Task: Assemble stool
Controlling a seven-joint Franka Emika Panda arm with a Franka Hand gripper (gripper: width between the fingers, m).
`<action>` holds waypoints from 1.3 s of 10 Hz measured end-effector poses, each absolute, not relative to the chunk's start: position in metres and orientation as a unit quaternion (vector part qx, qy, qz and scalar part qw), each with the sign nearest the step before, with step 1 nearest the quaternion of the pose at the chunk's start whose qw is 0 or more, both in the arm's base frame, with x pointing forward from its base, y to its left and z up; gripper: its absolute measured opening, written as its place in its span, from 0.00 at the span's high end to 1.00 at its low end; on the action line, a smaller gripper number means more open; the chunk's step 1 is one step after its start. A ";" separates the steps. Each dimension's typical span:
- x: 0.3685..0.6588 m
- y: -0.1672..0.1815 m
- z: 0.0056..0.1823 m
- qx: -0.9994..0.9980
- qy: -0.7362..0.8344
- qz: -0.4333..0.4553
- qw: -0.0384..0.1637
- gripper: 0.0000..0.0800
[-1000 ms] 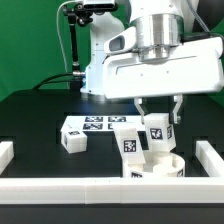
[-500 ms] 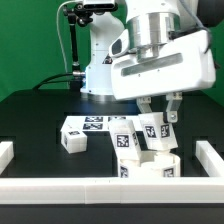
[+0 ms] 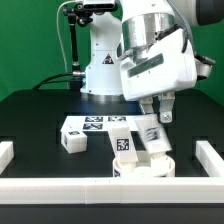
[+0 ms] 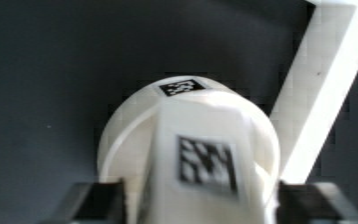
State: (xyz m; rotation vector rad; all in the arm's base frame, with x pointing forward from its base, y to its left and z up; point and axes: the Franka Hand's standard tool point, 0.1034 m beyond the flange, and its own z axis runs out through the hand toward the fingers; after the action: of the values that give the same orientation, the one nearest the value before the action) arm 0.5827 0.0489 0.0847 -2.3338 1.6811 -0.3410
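Black table, green backdrop, white rails fencing the work area. Starting at the exterior view's left, a loose leg lies on its own, just beside the marker board. Next, an upright leg stands at the round seat, which sits near the front rail. Above the seat the arm leans over, its jaws opening to let go of a leg. That leg is tilted, and I can't tell whether its lower end touches the seat. The wrist view shows it between the opening jaws.

My worry is the slant. Let go like that, the leg could bind at its socket, shove the unbraced seat toward the front rail, or knock the upright leg.
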 end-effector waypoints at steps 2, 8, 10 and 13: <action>0.588 0.050 0.089 -0.812 0.560 -0.112 0.124 0.21; 0.592 0.056 0.106 -0.816 0.551 -0.113 0.135 0.19; 0.592 0.052 0.112 -0.815 0.551 -0.116 0.138 0.19; 0.593 0.049 0.114 -0.819 0.544 -0.119 0.137 0.19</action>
State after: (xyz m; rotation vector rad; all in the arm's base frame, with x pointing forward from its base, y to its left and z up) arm 0.5928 0.0490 0.1142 -2.3707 1.5741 -0.3455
